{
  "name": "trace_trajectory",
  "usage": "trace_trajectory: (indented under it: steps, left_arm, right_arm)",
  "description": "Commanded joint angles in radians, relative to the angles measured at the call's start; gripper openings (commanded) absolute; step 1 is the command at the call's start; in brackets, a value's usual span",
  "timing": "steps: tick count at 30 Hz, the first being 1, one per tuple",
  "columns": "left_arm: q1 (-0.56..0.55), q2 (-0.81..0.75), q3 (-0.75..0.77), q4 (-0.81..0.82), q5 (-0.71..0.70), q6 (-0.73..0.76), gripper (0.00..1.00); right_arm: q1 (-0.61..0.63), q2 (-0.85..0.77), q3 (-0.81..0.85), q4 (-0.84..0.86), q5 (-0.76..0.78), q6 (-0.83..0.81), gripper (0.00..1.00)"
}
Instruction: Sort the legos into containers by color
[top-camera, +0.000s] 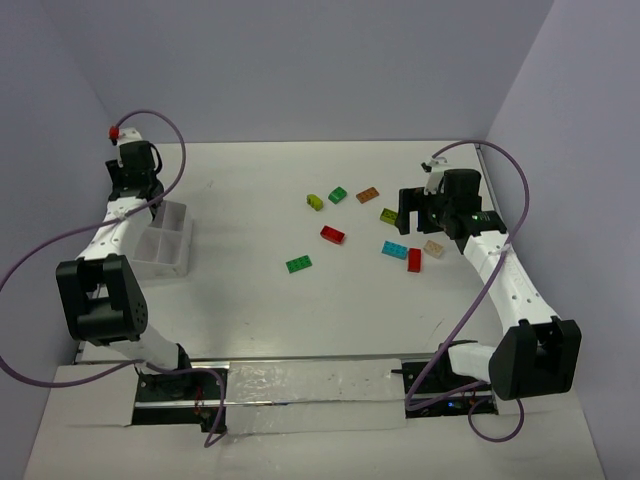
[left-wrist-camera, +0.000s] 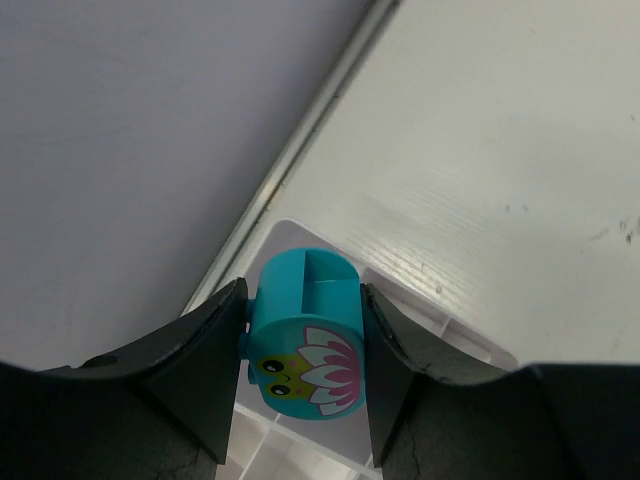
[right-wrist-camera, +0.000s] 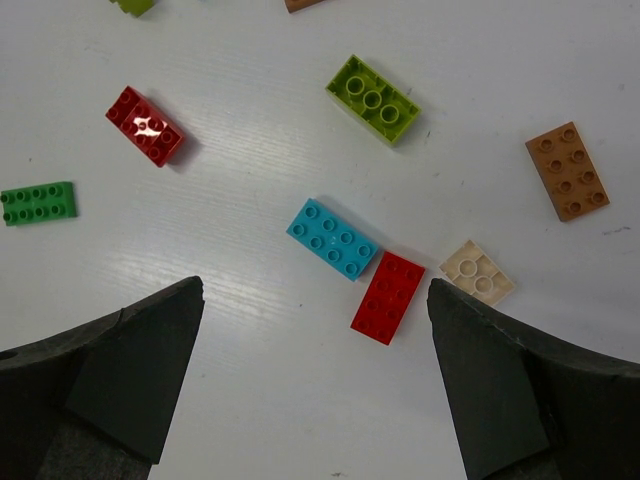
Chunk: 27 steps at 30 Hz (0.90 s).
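left gripper (left-wrist-camera: 303, 296): jaws partway in, clamped on teal round brick (left-wrist-camera: 305, 350); its printed face with pink petals faces the wrist camera
container (top-camera: 172, 242): left side of tabletop by the wall, long axis running away from the arms; one corner sits under the held brick
right gripper (right-wrist-camera: 315, 290): jaws spread wide, nothing held, hanging over the loose bricks
blue brick (right-wrist-camera: 332, 238): studs up, long axis diagonal, upper left to lower right in wrist view
red brick (right-wrist-camera: 388, 297): at blue's lower-right end, long axis crossing it; touching or just beside, cannot tell
tan brick (right-wrist-camera: 477, 272): squarish, just right of that red
lime brick (right-wrist-camera: 372, 98): diagonal, same slant as blue
green brick (right-wrist-camera: 38, 202): long axis near level
tabletop (top-camera: 250, 310): white, faint grain
walls (top-camera: 300, 60): pale lilac, three sides
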Motion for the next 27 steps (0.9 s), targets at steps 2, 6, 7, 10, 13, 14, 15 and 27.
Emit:
trace_trajectory:
  steps: [2,6,7,10,13,14,15,27]
  left_arm:
    - [0.045,-0.053,0.018,0.048,0.258,0.148,0.00]
    - [0.082,-0.055,0.019,0.021,0.345,0.201,0.01]
    - [0.090,-0.062,0.009,0.024,0.375,0.221,0.03]
    - [0.103,-0.091,-0.025,0.037,0.437,0.260,0.10]
    - [0.126,-0.102,-0.036,0.042,0.473,0.270,0.13]
    - [0.135,-0.102,-0.036,0.042,0.490,0.273,0.14]
    - [0.141,-0.100,-0.035,0.041,0.499,0.279,0.15]
    - [0.165,-0.053,-0.019,0.037,0.543,0.328,0.20]
  right_arm:
    - [0.008,0.005,0.044,0.024,-0.012,0.010,1.00]
    - [0.007,0.004,0.043,0.024,-0.014,0.010,1.00]
    - [0.008,0.004,0.043,0.021,-0.014,0.010,1.00]
    - [0.007,0.005,0.040,0.021,-0.015,0.008,1.00]
    - [0.006,0.008,0.038,0.023,-0.015,0.009,1.00]
    - [0.007,0.010,0.038,0.024,-0.018,0.009,1.00]
    - [0.007,0.010,0.038,0.024,-0.018,0.008,1.00]
    - [0.007,0.001,0.039,0.014,-0.025,-0.001,1.00]
